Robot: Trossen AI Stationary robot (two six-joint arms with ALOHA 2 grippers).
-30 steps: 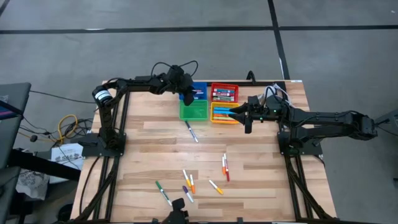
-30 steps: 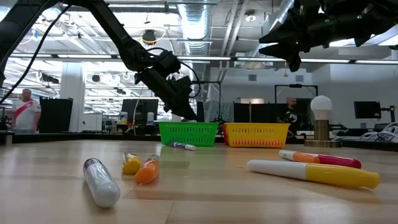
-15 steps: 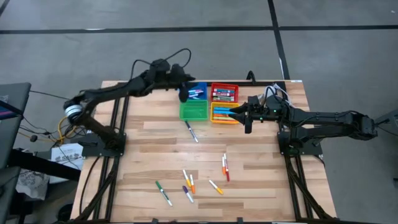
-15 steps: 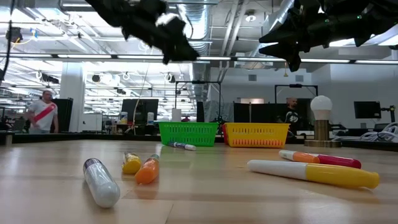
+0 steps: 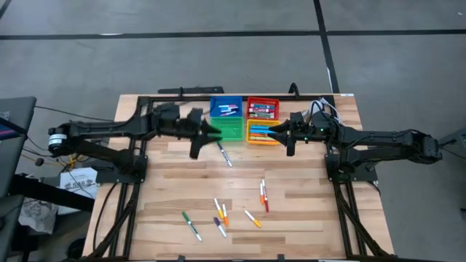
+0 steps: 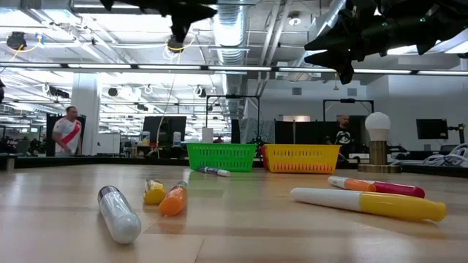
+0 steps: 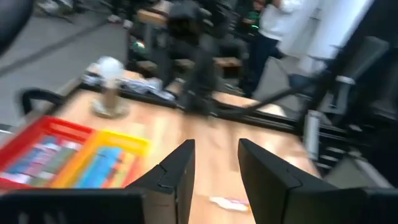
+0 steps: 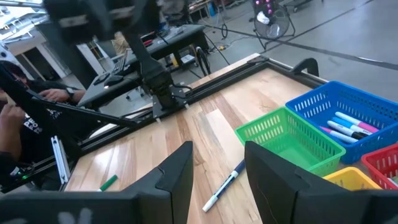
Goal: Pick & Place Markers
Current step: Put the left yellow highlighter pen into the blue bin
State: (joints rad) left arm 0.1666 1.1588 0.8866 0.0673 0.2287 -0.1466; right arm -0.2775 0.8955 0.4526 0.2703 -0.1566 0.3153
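Hovering left gripper (image 5: 215,132): up above the table (image 5: 313,196), at the 9 o'clock edge of the green bin (image 5: 231,131), tips aimed toward 3 o'clock; fingers (image 7: 176,175) parted, nothing between them.
Right gripper (image 5: 269,132): over the yellow bin (image 5: 256,138), aimed toward 9 o'clock, nose to nose with the left one across the green bin; fingers (image 8: 178,167) spread apart, empty too.
Bins: four in a square block at the table's 12 o'clock edge; blue bin (image 5: 226,102) and red bin (image 5: 263,101) on the far row, green and yellow on the near row.
Sorted markers: a few in the blue bin, a packed row in the red, several in the yellow.
Lone marker (image 5: 224,154): flat on the wood just off the green bin's 6 o'clock side, slanted.
Pair of markers (image 5: 263,195): orange and red, side by side, toward 5 o'clock of the table's middle.
Loose cluster (image 5: 219,213): at the table's 6 o'clock end, with a green-capped marker (image 5: 191,225) on its 8 o'clock side and a yellow one (image 5: 252,218) at 3 o'clock.
Background: a person (image 6: 68,132) walking far behind the table.
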